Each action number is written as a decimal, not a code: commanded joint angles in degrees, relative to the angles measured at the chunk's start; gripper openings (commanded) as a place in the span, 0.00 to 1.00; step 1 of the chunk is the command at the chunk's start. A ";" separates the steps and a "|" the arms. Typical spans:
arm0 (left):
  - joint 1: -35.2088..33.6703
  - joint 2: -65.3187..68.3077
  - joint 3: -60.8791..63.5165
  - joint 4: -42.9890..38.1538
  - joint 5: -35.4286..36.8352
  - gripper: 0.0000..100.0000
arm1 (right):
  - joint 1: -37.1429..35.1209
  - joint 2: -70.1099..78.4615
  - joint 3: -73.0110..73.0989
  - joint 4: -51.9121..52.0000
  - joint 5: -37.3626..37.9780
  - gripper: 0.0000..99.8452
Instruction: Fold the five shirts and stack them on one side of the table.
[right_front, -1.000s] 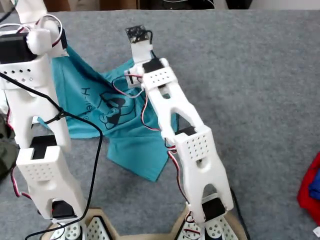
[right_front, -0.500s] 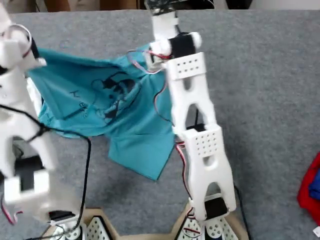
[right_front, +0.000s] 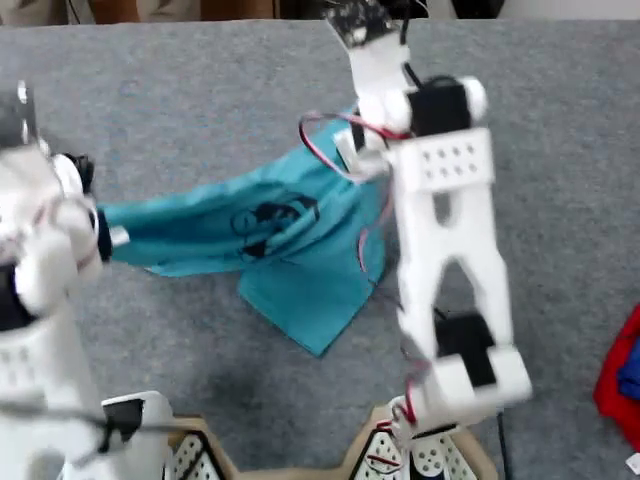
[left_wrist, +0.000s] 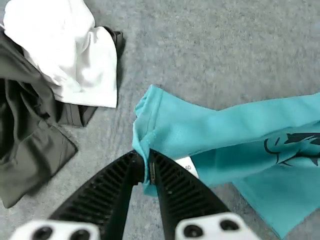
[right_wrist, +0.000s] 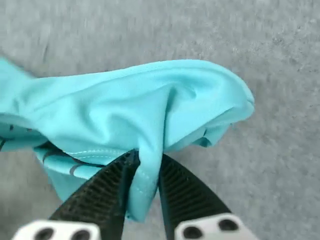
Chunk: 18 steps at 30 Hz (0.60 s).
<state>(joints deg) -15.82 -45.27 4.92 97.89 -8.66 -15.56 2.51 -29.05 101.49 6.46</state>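
Teal shirt (right_front: 200, 228) stretched over table (right_front: 560, 150) (print showing), left gripper (left_wrist: 144, 161), right gripper (right_wrist: 148, 157), both clamped on its fabric

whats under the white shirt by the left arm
A dark garment lies under the white shirt, spreading out past it. Whatever else sits beneath is covered.

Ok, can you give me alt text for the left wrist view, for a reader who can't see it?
The left pincer is shut on a bunched edge of a teal shirt, which is stretched out over the grey table. To one side, a white shirt lies partly on top of a dark garment.
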 joint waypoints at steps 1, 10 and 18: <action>1.14 -9.89 6.86 -0.44 -0.53 0.02 | 1.19 -15.52 8.31 0.97 3.34 0.01; 1.05 -23.52 16.70 2.37 -0.09 0.02 | 1.19 -34.77 12.62 0.88 5.10 0.01; 1.05 -24.04 12.92 2.73 -0.18 0.02 | 6.02 -46.46 9.45 0.53 5.36 0.01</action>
<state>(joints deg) -15.30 -69.27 21.10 100.26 -8.66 -13.27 -39.69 -17.10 101.49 11.30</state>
